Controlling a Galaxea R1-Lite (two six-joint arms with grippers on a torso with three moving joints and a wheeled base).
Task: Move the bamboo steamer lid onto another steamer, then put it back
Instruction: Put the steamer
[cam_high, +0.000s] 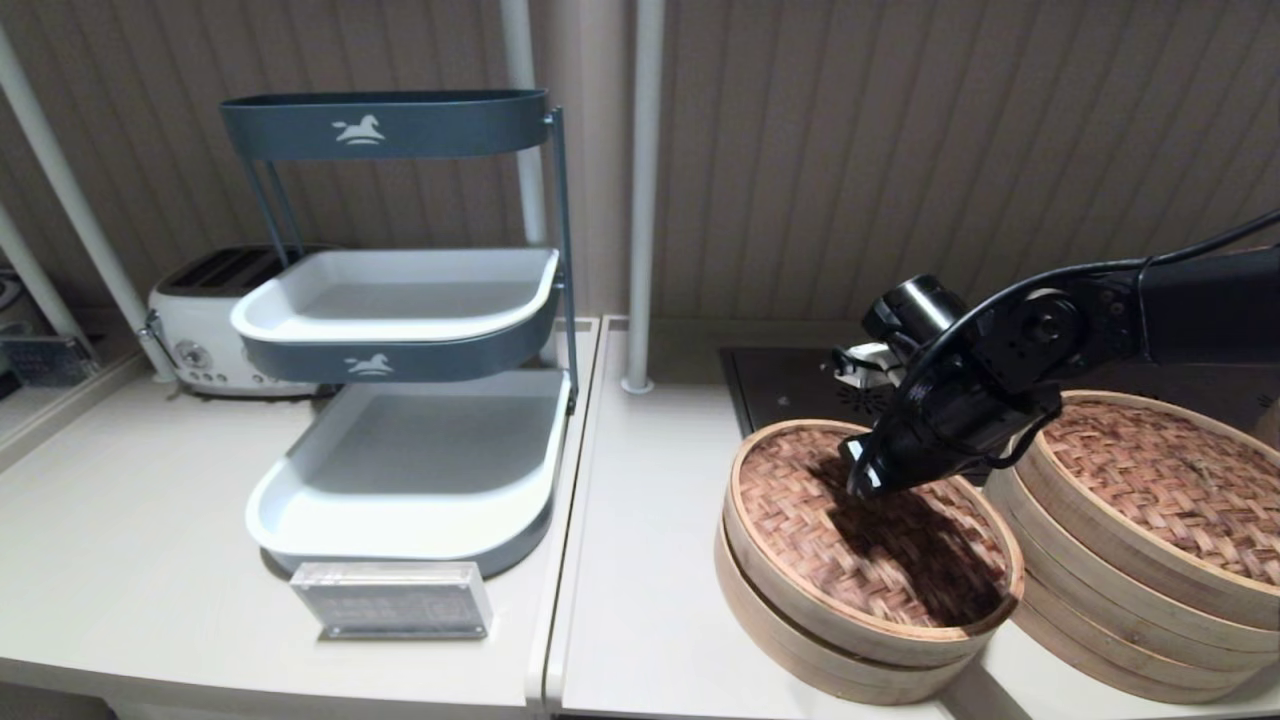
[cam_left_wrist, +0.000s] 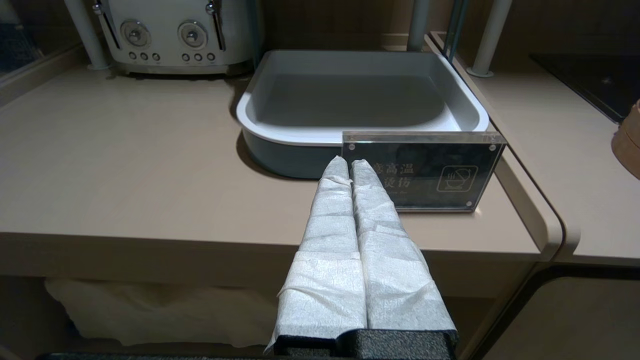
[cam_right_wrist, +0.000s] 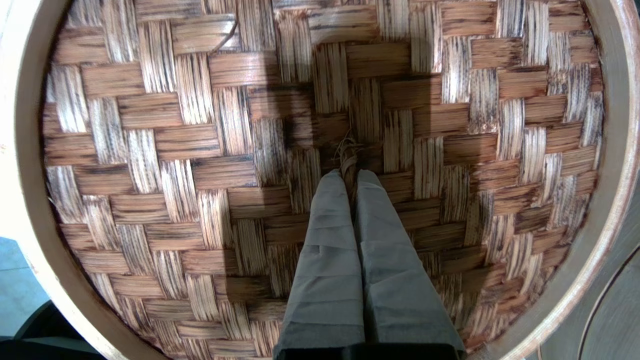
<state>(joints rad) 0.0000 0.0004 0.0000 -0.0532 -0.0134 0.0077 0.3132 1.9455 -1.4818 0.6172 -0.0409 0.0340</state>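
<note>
Bamboo steamer lid (cam_high: 850, 525): reddish-brown herringbone weave, pale hoop rim

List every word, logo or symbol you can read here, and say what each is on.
"高温": acrylic sign, first row; the character before it is hidden by the left claw.
Second row: partly hidden, "烫伤" legible.
Steaming-bowl pictogram: same sign.
White horse logo, no words: rack's top tier and middle tier.
Toaster: no legible text.
</note>
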